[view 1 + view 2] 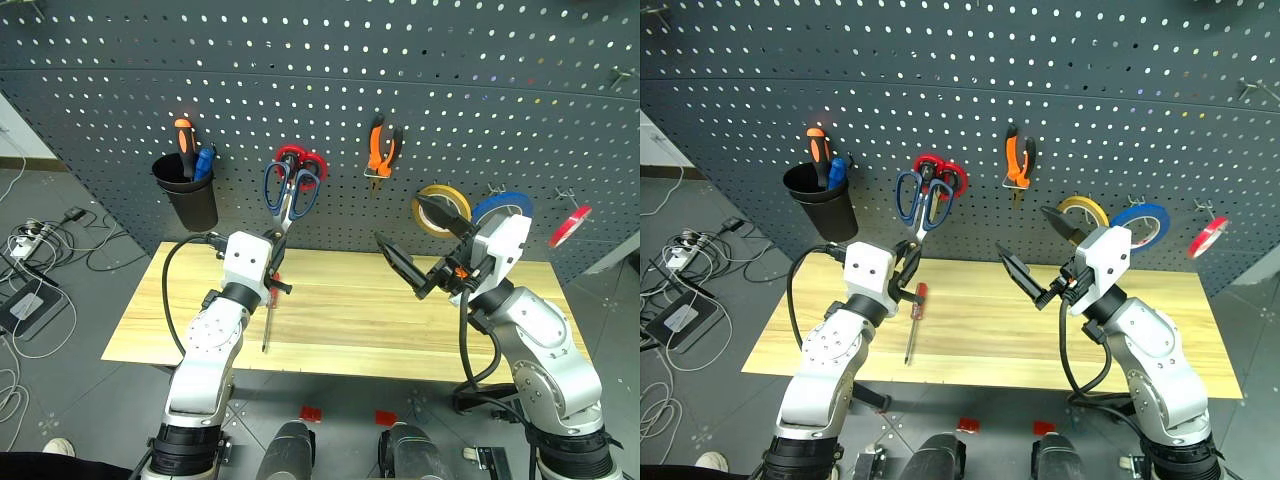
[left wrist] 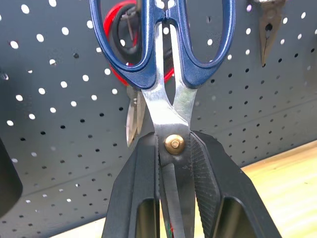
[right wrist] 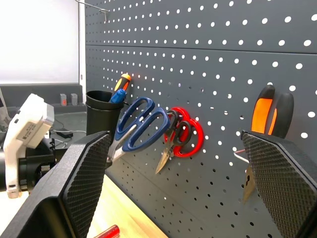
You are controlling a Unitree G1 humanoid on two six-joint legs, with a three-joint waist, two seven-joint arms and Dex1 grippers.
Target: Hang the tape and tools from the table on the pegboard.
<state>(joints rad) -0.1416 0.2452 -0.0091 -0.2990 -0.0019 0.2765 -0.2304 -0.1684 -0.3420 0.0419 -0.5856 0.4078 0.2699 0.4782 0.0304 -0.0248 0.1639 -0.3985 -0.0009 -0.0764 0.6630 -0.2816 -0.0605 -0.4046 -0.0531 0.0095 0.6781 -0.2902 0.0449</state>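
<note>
A dark grey pegboard (image 1: 330, 90) is filling the wall behind a light wooden tabletop (image 1: 340, 320). The left end effector (image 2: 174, 163) is opening around the dark-blue-handled scissors (image 1: 290, 195), its fingers (image 2: 141, 193) on either side of the blades at the brass pivot, handles raised toward the pegboard. The blue loops are sitting just in front of the red-handled scissors (image 1: 302, 160) that are hanging on the board; whether the blue handles are touching a hook cannot be told.

The red-handled screwdriver (image 1: 912, 322) is lying on the tabletop just beside the left arm, its handle toward the pegboard and its shaft pointing to the front edge. The orange-and-black-handled pliers (image 1: 381, 148) are hanging on the pegboard to the right of both pairs of scissors. The red tape roll (image 1: 570, 226) is hanging far out on the right side of the board, with a blue tape roll (image 1: 502, 208) and a yellow tape roll (image 1: 441, 208) on hooks to its left.

The right end effector (image 1: 418, 238) is hovering above the tabletop with its two fingers spread wide, gripping nothing, and pointing toward the pegboard in front of the yellow roll.

On the left of the board a black cup (image 1: 187, 192) is holding an orange-handled screwdriver (image 1: 184, 140) and a blue-handled screwdriver (image 1: 204, 162). Cables (image 1: 40, 255) are lying on the floor to the left of the tabletop.
</note>
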